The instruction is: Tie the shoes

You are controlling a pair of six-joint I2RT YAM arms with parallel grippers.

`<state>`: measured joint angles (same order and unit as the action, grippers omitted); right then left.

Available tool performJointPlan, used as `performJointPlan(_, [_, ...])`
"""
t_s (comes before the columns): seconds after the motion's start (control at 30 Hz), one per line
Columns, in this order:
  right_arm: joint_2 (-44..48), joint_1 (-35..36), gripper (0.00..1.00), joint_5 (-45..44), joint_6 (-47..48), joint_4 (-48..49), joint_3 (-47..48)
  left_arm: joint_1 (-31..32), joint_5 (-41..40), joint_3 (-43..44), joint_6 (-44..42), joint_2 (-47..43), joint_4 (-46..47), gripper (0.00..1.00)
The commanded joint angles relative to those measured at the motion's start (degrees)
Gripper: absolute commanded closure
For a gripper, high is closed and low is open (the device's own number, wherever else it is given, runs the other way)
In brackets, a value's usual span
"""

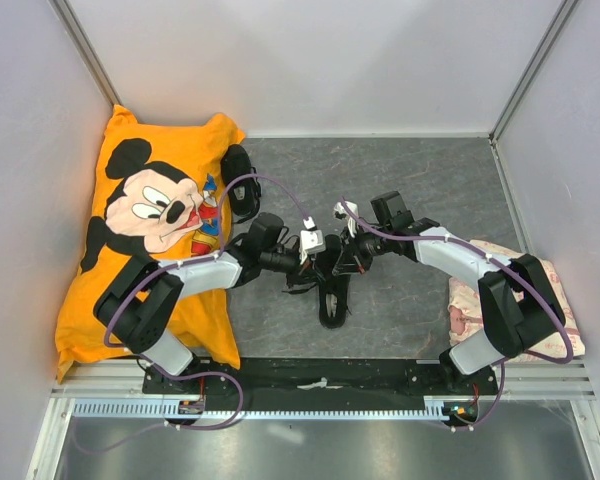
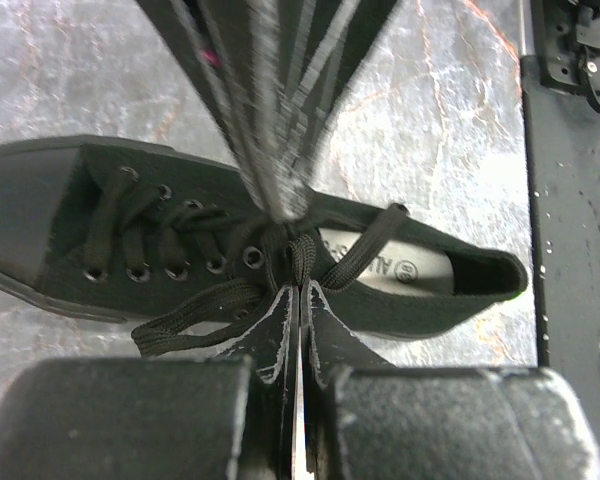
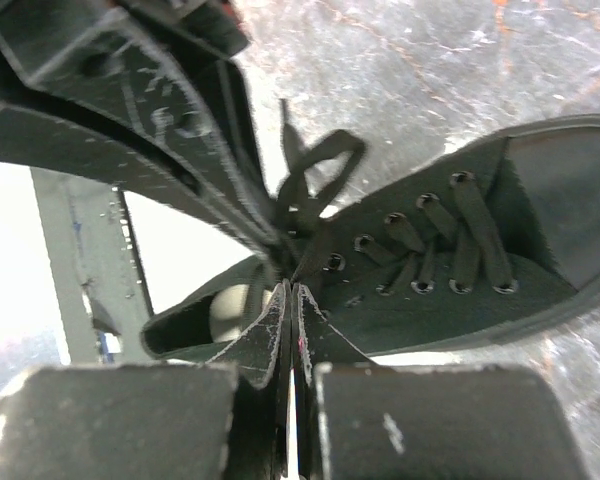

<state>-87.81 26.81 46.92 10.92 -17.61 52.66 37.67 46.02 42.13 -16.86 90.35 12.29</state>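
One black shoe (image 1: pixel 330 298) lies on the grey mat between both arms, toe toward the far side. In the left wrist view this shoe (image 2: pixel 100 230) shows its eyelets and pale insole label. My left gripper (image 2: pixel 300 287) is shut on a black lace (image 2: pixel 300 255) just above the tongue, and a slack lace end (image 2: pixel 195 315) trails over the shoe's side. My right gripper (image 3: pixel 292 287) is shut on a lace strand at the top eyelets, beside a small lace loop (image 3: pixel 320 165). The two grippers (image 1: pixel 315 262) (image 1: pixel 342 258) meet tip to tip over the shoe. A second black shoe (image 1: pixel 240 180) lies by the pillow.
An orange Mickey Mouse pillow (image 1: pixel 150 220) fills the left side under the left arm. A pink patterned cloth (image 1: pixel 465 310) lies at the right near the right arm's base. White walls close in the back and sides. The black base rail (image 1: pixel 320 378) runs along the near edge.
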Motion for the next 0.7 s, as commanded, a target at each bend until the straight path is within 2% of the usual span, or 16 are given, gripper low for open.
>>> performJointPlan(0.0, [1.85, 0.00, 1.00, 4.32, -0.20, 1.70, 0.07, -0.14, -0.76, 2.96, 0.42, 0.97, -0.69, 0.98])
performJointPlan(0.4, [2.21, 0.00, 1.00, 4.76, -0.55, 1.87, -0.28, 0.47, -1.90, 5.33, 0.43, 1.94, -4.65, 0.98])
performJointPlan(0.67, [2.47, 0.00, 1.00, 5.12, -0.19, 1.79, -0.90, 1.70, -1.63, 7.35, 3.50, 2.11, -4.74, 0.98])
